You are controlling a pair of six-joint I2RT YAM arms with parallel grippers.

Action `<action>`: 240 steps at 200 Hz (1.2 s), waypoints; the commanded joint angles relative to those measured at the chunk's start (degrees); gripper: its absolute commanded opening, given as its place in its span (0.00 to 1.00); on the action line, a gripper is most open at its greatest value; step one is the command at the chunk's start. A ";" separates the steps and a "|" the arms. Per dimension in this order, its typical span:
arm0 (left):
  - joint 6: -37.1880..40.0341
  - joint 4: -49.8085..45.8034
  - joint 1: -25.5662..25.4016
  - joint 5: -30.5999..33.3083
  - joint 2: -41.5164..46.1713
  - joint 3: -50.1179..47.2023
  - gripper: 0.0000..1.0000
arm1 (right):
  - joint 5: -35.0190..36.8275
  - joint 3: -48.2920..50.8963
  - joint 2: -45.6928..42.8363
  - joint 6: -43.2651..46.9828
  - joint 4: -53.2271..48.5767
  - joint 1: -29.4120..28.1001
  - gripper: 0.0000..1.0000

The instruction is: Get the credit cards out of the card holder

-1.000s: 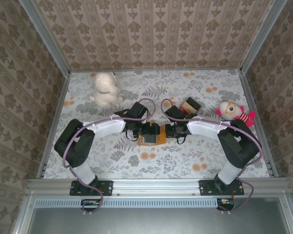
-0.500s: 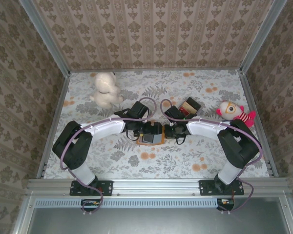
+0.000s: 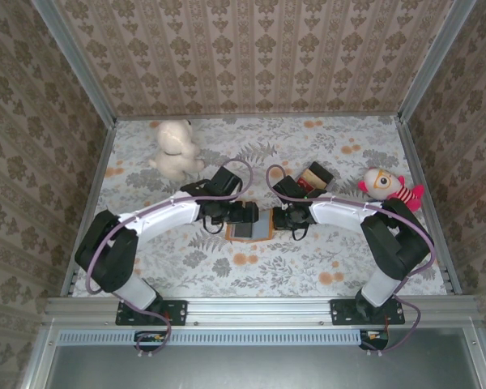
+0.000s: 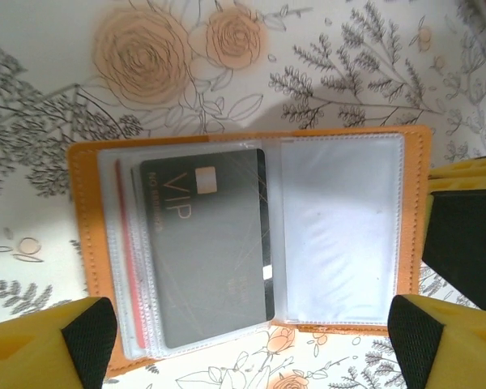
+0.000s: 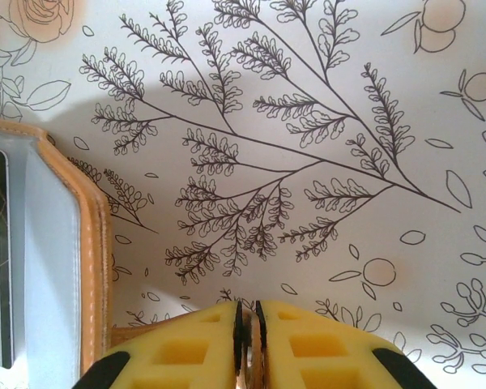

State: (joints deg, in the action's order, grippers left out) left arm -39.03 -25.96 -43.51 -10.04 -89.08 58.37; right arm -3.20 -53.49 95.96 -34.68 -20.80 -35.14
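Note:
The card holder (image 4: 340,227) lies open and flat on the flowered table, with its orange-tan rim round clear pocket pages. Its left pocket holds a dark grey card (image 4: 211,243) marked VIP. A red card (image 4: 128,259) shows as a thin edge behind it. My left gripper (image 4: 251,336) hovers over the holder, open wide, with nothing between its fingers. My right gripper (image 5: 249,324) is shut on a thin tan edge of the card holder (image 5: 93,267). In the top view the card holder (image 3: 249,232) lies between the left gripper (image 3: 245,215) and the right gripper (image 3: 277,217).
A white plush toy (image 3: 176,150) sits at the back left. A brown dark-topped block (image 3: 314,177) stands just behind the right arm, and a red and white doll (image 3: 386,186) lies to its right. Patterned walls enclose the table.
The card holder has gone from showing its orange cover to lying open with grey pages up. The left arm has risen a little; the right gripper has stayed in place.

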 commanded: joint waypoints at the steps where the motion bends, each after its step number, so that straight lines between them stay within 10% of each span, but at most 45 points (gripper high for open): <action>1: -0.25 0.69 0.18 1.19 2.21 -1.17 0.81 | 1.74 0.52 -1.97 -0.48 -0.98 -0.25 0.18; 74: -3.11 3.99 0.71 2.72 -0.42 -2.10 0.75 | 6.96 1.40 -16.81 -1.17 -7.33 0.59 0.51; 109: -5.11 5.76 1.22 3.19 0.72 -4.21 0.72 | 0.21 0.00 -22.14 -1.28 -6.89 0.23 0.49; 173: -5.95 11.58 1.25 -7.21 -1.34 -2.57 0.29 | -4.66 -3.21 -16.98 -8.44 0.44 -3.62 0.34; 240: -3.50 10.25 -0.18 -11.29 -11.51 3.18 0.20 | 0.65 -1.27 -16.69 -14.16 3.65 -3.30 0.30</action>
State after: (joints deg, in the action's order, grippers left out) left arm -43.94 -15.70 -43.05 -18.48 -97.51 60.10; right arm -5.63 -55.55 79.13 -45.63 -18.94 -38.68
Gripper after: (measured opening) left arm 0.207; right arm 0.306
